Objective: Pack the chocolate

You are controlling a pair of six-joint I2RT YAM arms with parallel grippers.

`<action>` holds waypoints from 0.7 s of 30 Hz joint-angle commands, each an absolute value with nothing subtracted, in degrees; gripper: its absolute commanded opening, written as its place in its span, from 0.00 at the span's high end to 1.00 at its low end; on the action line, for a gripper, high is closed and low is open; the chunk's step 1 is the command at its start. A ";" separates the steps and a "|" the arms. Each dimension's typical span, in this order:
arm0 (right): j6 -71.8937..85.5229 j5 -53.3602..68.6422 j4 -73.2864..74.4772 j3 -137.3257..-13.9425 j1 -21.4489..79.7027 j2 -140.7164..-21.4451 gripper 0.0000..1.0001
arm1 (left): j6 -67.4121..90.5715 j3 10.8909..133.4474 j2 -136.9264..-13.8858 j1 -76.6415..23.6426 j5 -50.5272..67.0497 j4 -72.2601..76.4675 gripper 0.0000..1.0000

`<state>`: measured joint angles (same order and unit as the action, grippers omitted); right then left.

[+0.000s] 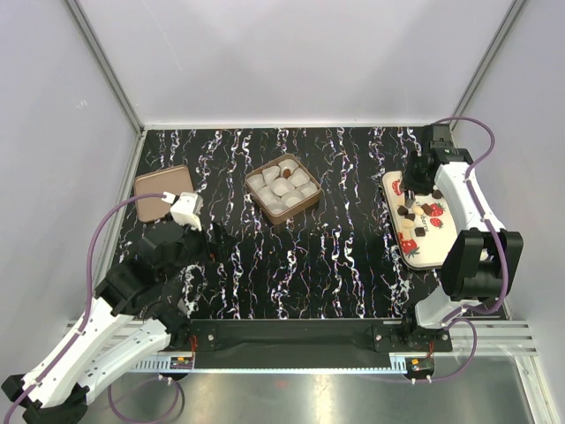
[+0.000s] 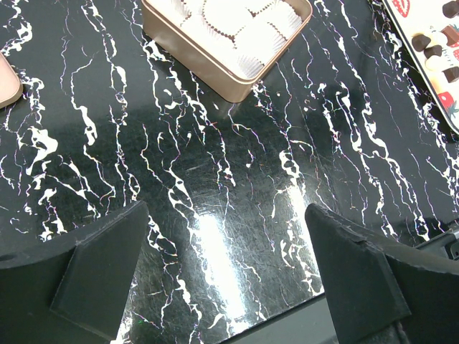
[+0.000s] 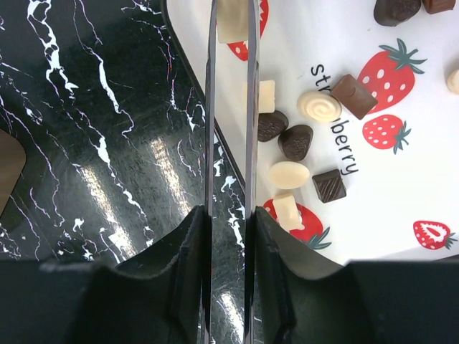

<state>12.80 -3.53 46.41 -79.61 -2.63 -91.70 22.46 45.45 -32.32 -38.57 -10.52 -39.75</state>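
Both arms have white shell links and black joint housings: left arm (image 1: pixel 97 340), right arm (image 1: pixel 466 196). A purple cable (image 1: pixel 95 252) loops along each. The bases are bolted to a black rail (image 1: pixel 291 337), bottom of frame. Left tool (image 2: pixel 224 215): matte black wedge fingers (image 2: pixel 100 272), white wrist block. Right tool (image 3: pixel 231 107): thin shiny blade fingers (image 3: pixel 211 107) on black moulded mounts.

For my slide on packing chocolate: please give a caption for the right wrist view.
Right gripper pinching a pale chocolate at the edge of the strawberry-print tray.
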 commanded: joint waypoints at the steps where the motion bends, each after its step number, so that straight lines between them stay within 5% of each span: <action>1: 12.92 -2.99 47.64 -82.26 -2.90 -91.58 0.69 | 21.80 45.35 -32.17 -38.50 -10.37 -37.00 0.01; 9: 16.69 2.73 48.08 -84.98 0.34 -87.89 0.70 | 21.88 45.44 -32.08 -38.50 -10.72 -37.09 0.01; 21: 23.91 -3.16 43.60 -102.28 29.69 -99.04 0.70 | 22.32 45.62 -30.41 -38.50 -12.92 -37.44 0.01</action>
